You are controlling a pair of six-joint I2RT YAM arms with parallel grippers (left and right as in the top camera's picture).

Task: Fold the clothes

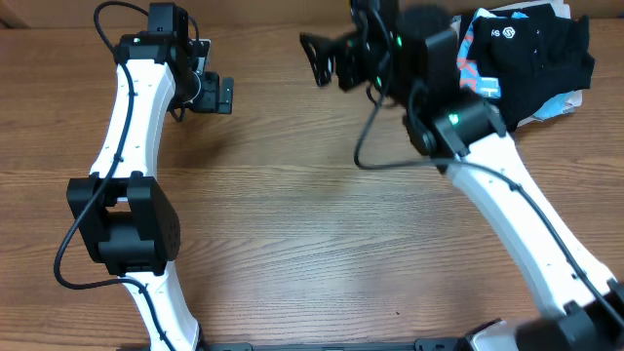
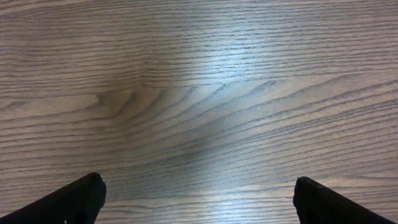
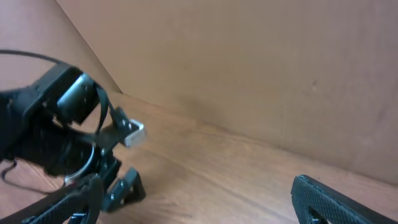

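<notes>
A pile of clothes (image 1: pixel 531 54), mostly black with blue, white and orange patches, lies at the table's far right corner. My right gripper (image 1: pixel 317 58) is open and empty, held near the back edge in the middle, left of the pile and pointing left. In the right wrist view its fingers (image 3: pixel 199 199) frame bare wood, with no clothes showing there. My left gripper (image 1: pixel 222 96) is open and empty at the back left, over bare wood. In the left wrist view its fingers (image 2: pixel 199 199) are wide apart above the table.
The wooden table (image 1: pixel 312 234) spreads across the middle and front. A brown wall (image 3: pixel 249 68) stands behind the back edge. The left arm's wrist (image 3: pixel 62 130) shows in the right wrist view, to that gripper's left.
</notes>
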